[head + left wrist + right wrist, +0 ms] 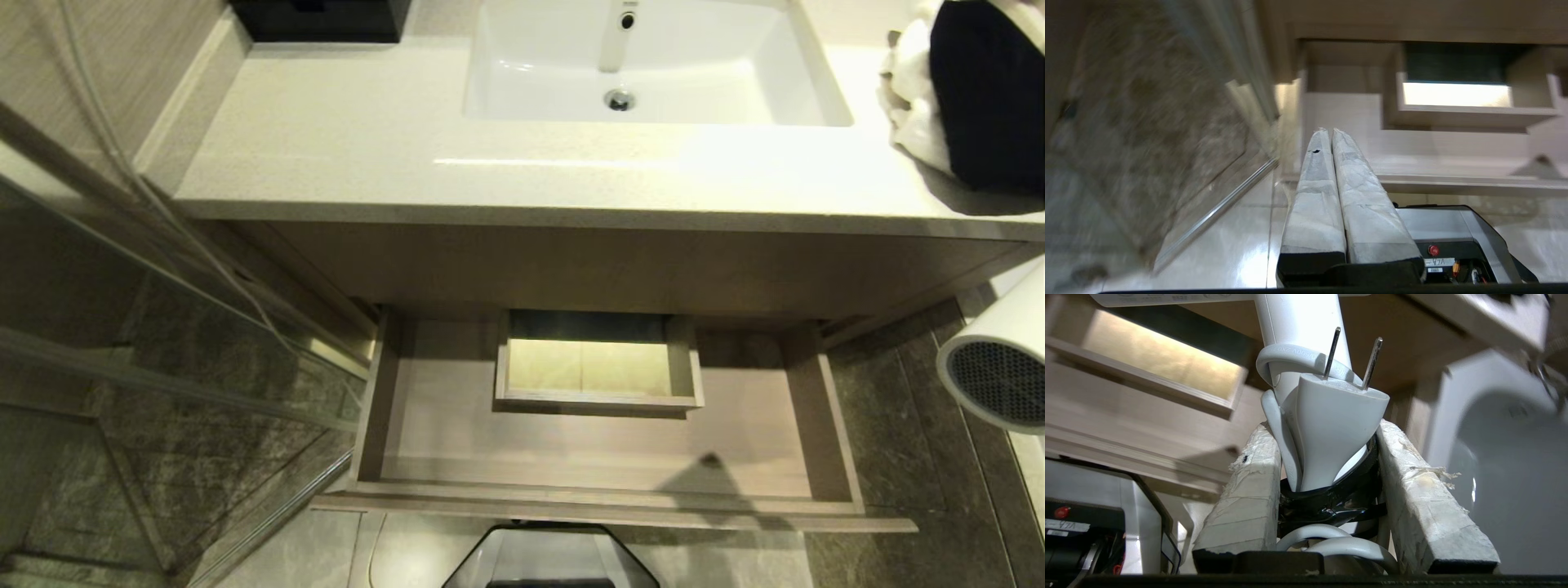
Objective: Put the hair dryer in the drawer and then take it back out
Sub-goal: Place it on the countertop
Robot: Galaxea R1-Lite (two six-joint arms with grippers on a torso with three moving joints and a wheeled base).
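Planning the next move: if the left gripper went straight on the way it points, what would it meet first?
Probably the drawer: the shut left gripper points over its front edge toward the pale interior, though depth is unclear.

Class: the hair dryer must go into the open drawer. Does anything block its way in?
Nothing visible does. The right pincer holds the hair dryer at the drawer's right side. The drawer stands open, with only its boxed cut-out mid-back, leaving bare floor around it.

This is a bathroom: a white sink [653, 65] with a tap [614, 37] is set in a pale counter [343, 139], beside a glass shower wall [163, 343] and a tiled floor [906, 425].
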